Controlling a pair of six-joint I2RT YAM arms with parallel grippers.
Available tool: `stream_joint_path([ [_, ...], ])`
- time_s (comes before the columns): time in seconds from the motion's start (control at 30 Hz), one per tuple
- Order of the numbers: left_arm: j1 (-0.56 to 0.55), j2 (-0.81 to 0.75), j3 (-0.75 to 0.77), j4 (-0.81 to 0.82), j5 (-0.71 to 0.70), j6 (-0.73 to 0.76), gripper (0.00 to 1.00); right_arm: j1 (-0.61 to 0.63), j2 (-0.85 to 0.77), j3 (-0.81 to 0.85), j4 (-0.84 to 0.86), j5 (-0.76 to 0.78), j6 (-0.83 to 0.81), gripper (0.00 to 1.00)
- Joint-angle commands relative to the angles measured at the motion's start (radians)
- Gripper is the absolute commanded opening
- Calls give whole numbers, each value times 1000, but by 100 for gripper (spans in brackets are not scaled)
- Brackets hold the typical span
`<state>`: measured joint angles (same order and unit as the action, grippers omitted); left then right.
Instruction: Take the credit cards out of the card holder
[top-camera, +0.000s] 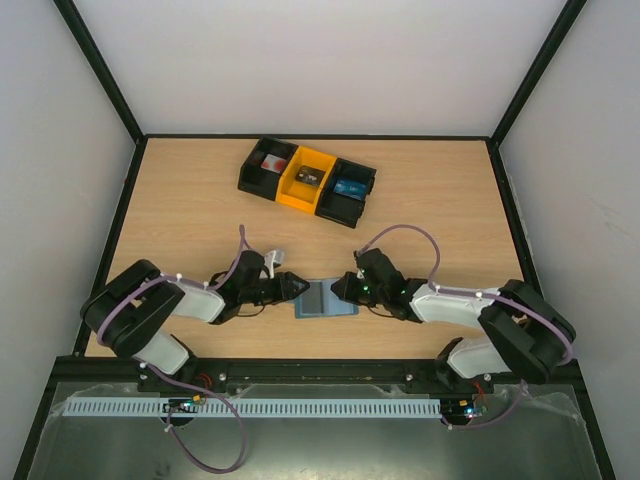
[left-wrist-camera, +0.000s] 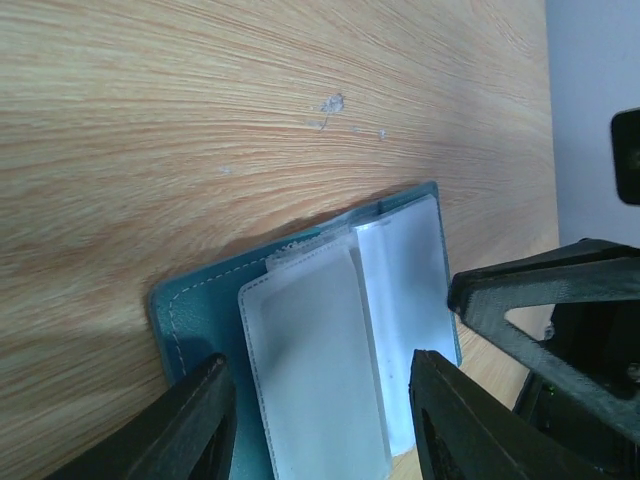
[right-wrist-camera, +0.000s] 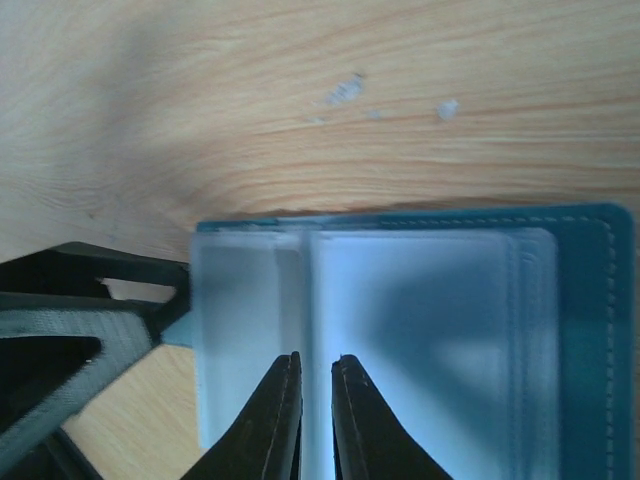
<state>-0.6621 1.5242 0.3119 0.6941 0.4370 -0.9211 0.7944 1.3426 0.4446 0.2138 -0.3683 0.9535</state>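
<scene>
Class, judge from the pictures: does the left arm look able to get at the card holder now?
Probably yes: the left gripper sits open at the card holder's edge, nothing between them.

card holder (top-camera: 326, 300): 1 | left pincer (top-camera: 298, 288): 1 | right pincer (top-camera: 340, 287): 1 | tray compartments (top-camera: 297, 199): 3

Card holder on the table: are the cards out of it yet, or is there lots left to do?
Done: the card holder lies open on the table. In hand: the left pincer straddles one end, open; the right pincer has its tips nearly together over the clear pockets. Left: cards already lie in the tray, so only any still in the holder remain.
</scene>
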Motion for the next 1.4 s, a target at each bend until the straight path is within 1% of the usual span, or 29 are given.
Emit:
stream_joint_path([
  [0.0,6,26,-2,57,9,-3,48,11,43,-39,56,19,11,10],
  [0.13,6,29,1,88,34,-25,40,19,50,-64,76,33,13,9],
  [0.23,4,25,0,109,54,-44,32,22,51,-79,89,40,17,9],
  [0.3,4,22,4,113,65,-54,30,25,53,-93,102,45,22,9],
  [0.47,-5,4,18,128,87,-87,31,34,54,-116,131,51,36,8],
  [0.63,-36,-21,52,91,82,-88,34,41,48,-118,142,58,36,8],
  [1.0,-95,12,115,103,72,-108,36,42,-23,-150,150,106,50,7],
  [1.13,-113,51,148,115,79,-98,36,42,-94,-152,103,150,37,8],
  [1.37,-140,112,167,185,99,-125,37,42,-312,-131,-88,281,1,11],
])
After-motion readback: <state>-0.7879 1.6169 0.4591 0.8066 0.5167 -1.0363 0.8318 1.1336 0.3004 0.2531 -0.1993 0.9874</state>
